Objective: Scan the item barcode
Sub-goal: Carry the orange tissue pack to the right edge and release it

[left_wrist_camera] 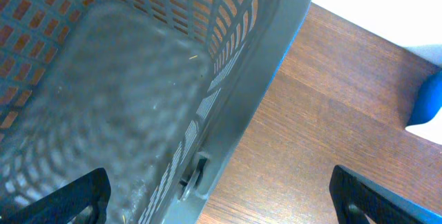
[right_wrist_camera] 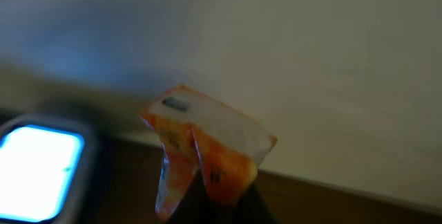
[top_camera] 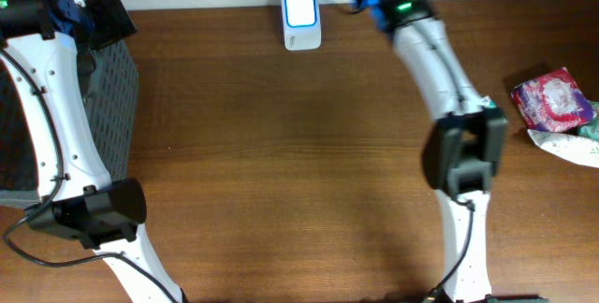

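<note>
In the right wrist view the orange packet [right_wrist_camera: 207,137] was blurred and its print unreadable; the right end effector [right_wrist_camera: 215,200], shut on its lower edge, held it near the lit scanner [top_camera: 301,18]. The left end effector [left_wrist_camera: 221,195] hung wide open above the rim of the grey basket [left_wrist_camera: 138,79], whose inside was clearly seen

A dark brown wooden table [top_camera: 281,153] — its grain running sideways — meets a pale wall [right_wrist_camera: 311,44].

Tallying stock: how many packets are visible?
4: orange packet in the right gripper; pink packet and white-green packet far right on the table; teal packet partly hidden by the right arm. More may be hidden.
</note>
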`<state>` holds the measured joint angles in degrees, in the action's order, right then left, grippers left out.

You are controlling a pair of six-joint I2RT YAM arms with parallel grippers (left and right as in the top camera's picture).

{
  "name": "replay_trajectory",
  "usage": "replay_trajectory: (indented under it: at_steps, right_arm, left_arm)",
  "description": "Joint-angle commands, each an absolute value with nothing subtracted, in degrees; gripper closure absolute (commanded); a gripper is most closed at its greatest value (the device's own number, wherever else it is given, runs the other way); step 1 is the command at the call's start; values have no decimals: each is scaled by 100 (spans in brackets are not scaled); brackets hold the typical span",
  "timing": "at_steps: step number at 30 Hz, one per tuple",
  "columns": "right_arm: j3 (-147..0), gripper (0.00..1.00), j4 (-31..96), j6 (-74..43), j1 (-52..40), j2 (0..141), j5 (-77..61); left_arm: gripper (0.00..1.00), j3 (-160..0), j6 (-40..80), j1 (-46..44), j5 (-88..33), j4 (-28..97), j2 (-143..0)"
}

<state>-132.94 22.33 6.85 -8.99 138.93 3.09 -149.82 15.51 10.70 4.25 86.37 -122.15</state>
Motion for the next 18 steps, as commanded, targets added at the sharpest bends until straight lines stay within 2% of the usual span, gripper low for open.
replay_trajectory:
  at_steps: [1,5,9,12,13,15,17,18]
  right_arm:
    - [-13426,96,3706,-1100,235,13526,486]
    - [-13426,96,5909,-1573,1321,13531,1599]
    - [-13393,96,7140,-1522,2115,13537,1358]
    - [-13371,96,7522,-1505,2270,13537,1310]
    - [-13371,86,7706,-1507,2252,13537,1310]
    - [-13371,82,7874,-1509,2241,13537,1313]
    - [-13371,69,7990,-1509,2241,13537,1310]
    - [-13371,67,8075,-1511,2241,13537,1308]
  left_arm:
    - [1,-14999,1581,1094,386,8624,-12180]
    - [1,-14999,1581,1094,384,8624,-12180]
    - [1,-14999,1581,1094,386,8624,-12180]
    - [1,-14999,1581,1094,386,8624,-12182]
    - [1,-14999,1581,1094,386,8624,-12180]
    - [1,-14999,1581,1094,386,8624,-12180]
    - [1,-14999,1581,1094,386,8621,-12180]
    - [1,-14999,1581,1094,386,8624,-12180]
